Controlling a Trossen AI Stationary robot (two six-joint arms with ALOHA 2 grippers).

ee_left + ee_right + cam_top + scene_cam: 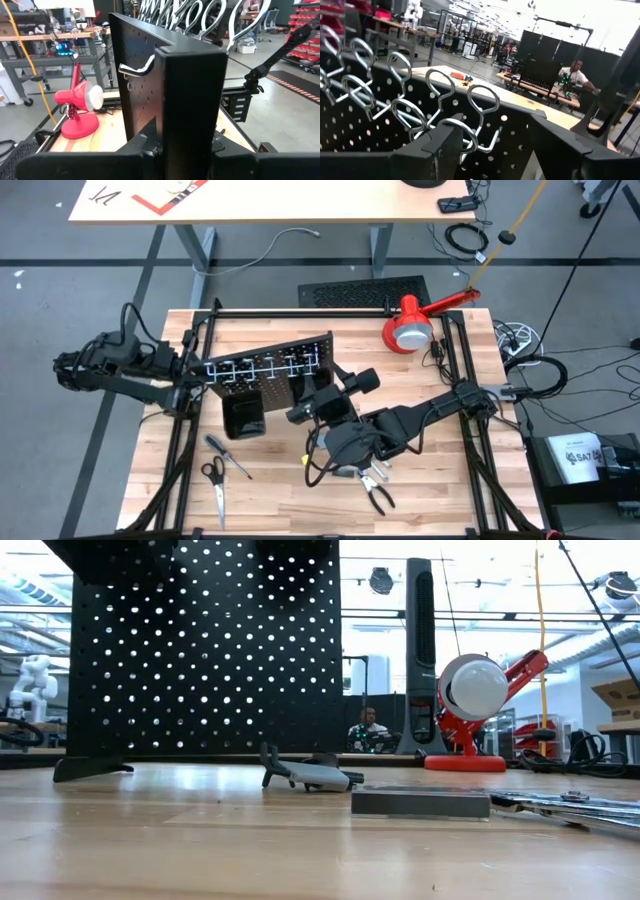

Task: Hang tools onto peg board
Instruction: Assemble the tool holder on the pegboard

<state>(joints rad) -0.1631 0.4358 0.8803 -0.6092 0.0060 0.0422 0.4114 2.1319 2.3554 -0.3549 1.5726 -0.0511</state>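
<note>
The black peg board (270, 370) stands upright mid-table on its foot (90, 768), with silver rings (440, 85) along its top and a black bin (243, 415) on its near face. My left gripper (195, 370) is shut on the board's left end. My right gripper (305, 408) is open, level, at the board's right end. Its fingers (445, 145) stand just before the last rings and hold nothing. A screwdriver (228, 456) and scissors (215, 480) lie near the front left. Pliers (375, 490) lie under my right arm. My left gripper holds the peg board by its left upright edge (150, 135), pinched between the two fingers. The fingers come level from the table's left side. The board stays upright with its foot on the table. The gripper's own body hides the exact place of contact.
A red-and-white lamp (415, 325) stands at the back right. A flat black slotted panel (365, 292) lies past the far edge. A small grey tool (310, 775) and a dark bar (420, 802) lie on the table. A person (370, 730) sits in the room behind.
</note>
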